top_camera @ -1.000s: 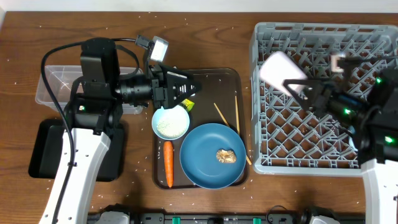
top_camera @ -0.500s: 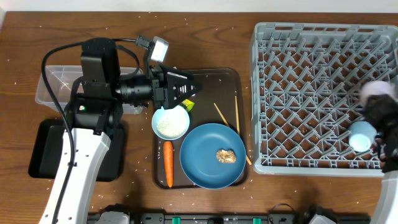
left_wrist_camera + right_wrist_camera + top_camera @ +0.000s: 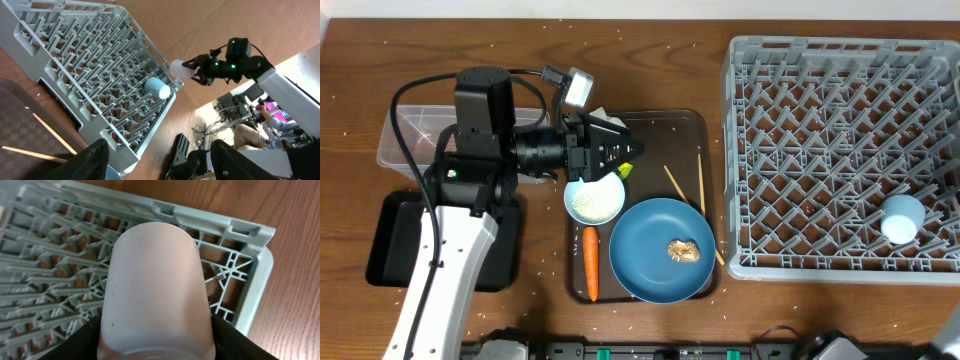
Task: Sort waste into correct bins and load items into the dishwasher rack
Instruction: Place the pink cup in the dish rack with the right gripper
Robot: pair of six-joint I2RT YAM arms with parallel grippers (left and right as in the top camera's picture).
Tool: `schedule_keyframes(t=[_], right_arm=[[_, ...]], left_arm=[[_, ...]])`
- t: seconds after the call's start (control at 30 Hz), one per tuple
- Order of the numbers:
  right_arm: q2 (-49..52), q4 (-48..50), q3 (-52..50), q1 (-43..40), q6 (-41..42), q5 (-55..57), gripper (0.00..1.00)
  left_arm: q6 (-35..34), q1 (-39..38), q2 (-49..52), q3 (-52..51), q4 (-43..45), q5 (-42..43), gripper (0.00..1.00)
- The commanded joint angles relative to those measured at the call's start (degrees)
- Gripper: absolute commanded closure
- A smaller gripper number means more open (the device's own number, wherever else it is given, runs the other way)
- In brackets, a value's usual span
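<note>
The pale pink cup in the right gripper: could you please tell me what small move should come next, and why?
Probably shift the right gripper inward over the dishwasher rack and then lower it. It holds the pale pink cup up near the rack's outer corner, where a release could tip it over the rim. The light blue cup already lies inside, with free space around it.

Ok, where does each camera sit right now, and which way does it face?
Overhead: fixed above the table, looking straight down; the left arm shows.
Left wrist: faces across the dishwasher rack toward the right end effector; own fingers at the bottom edge.
Right wrist: looks down on the pale pink cup between its fingers, rack corner behind.
Shared: overhead and left wrist both show the light blue cup.
</note>
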Motion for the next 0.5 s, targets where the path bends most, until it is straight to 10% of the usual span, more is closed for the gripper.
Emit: schedule_keyframes(t=[0.0, 0.47], right_arm=[[2.6, 0.5, 1.1, -1.2, 3.0, -1.3, 0.44], [8.0, 1.7, 1.2, -6.7, 5.4, -6.5, 0.17]], left_arm=[[1.4, 0.2, -0.1, 0.5, -0.1, 0.4, 0.34], [1.5, 0.2, -0.1, 0.5, -1.9, -2.5, 0.34]])
